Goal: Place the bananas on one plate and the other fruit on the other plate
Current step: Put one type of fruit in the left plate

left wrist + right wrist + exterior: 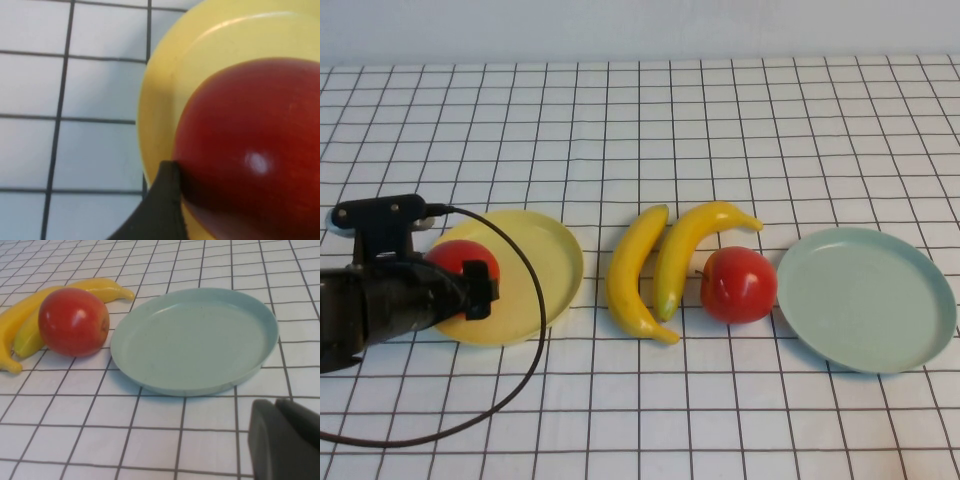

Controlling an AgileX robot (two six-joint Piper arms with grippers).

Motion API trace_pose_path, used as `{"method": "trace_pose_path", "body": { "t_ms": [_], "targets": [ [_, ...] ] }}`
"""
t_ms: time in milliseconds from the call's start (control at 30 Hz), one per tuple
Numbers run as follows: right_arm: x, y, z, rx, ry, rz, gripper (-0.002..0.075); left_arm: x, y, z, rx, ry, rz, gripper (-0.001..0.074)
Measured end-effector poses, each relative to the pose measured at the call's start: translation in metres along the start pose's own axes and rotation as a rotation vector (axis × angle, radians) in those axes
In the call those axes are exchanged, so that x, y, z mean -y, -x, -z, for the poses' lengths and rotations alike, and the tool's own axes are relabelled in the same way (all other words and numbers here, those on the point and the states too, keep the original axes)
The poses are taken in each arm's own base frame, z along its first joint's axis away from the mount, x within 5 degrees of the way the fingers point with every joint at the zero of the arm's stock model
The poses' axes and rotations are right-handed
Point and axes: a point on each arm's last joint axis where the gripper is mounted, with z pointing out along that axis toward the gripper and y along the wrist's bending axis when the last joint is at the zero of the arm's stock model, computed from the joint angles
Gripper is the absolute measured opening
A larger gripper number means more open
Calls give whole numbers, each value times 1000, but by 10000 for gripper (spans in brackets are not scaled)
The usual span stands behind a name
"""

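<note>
Left claw is open around a glossy red apple, over the 9 o'clock side of the shallow yellow plate. Toward 3 o'clock: two smooth curved bananas, second apple, then the blue-green plate on the gridded bench. Right claw: near that plate, shut on nothing.

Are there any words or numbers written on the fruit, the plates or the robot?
None can be read: no writing on the bananas, the apple on the cloth, the apple at the left gripper, the yellow plate, the blue-green plate or the right gripper.
</note>
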Motion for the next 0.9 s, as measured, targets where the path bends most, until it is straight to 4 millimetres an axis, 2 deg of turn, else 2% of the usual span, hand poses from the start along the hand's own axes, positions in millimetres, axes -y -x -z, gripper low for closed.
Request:
{"method": "trace_pose_path", "body": {
  "t_ms": [233,300,633,767,900],
  "targets": [
    [0,0,0,0,0,0,-17,5,-31,4,-80,-33,-32,669],
    [0,0,0,0,0,0,-17,6,-33,8,-79,-47,-33,669],
    [0,0,0,0,0,0,-17,7,-24,29,0,-71,-28,669],
    [0,0,0,0,0,0,-17,8,-14,48,80,-91,-35,669],
    [0,0,0,0,0,0,-17,13,-4,73,179,-165,-120,669]
  ]
}}
